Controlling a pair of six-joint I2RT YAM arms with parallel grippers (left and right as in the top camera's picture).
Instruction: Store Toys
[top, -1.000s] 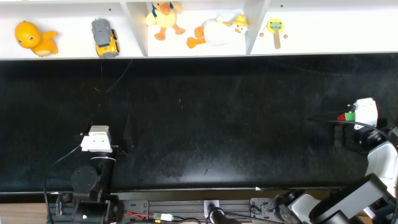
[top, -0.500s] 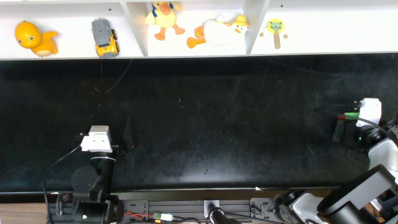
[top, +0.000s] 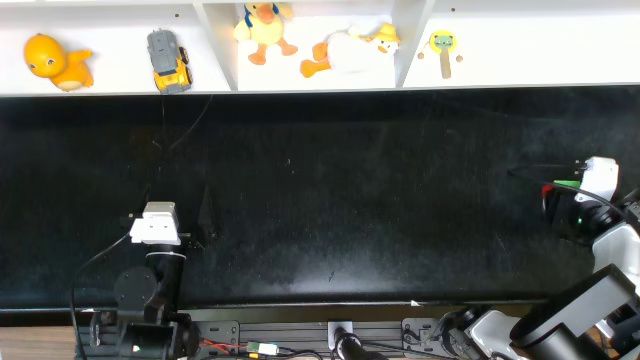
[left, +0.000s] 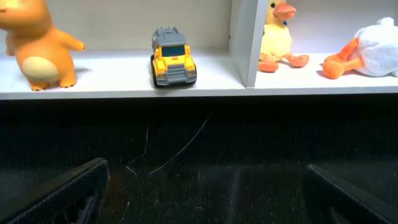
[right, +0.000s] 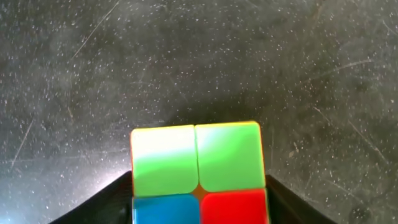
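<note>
The right hand (right: 199, 210) is grasping the colour cube (right: 196, 158) at the tabletop's (top: 350, 200) 3 o'clock edge, so the grip seems to be just closing, and the next move is probably opening again and leaving the cube on the table. Against a second ago, the wrist is sitting slightly nearer that edge.

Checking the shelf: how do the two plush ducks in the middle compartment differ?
Colour: the yellow plush duck has a yellow body, the white plush duck a white one. Pose: the yellow plush duck sits upright beside the divider; the white plush duck lies on its side, feet toward the yellow one. Both have orange feet and rest in the middle compartment.
</note>
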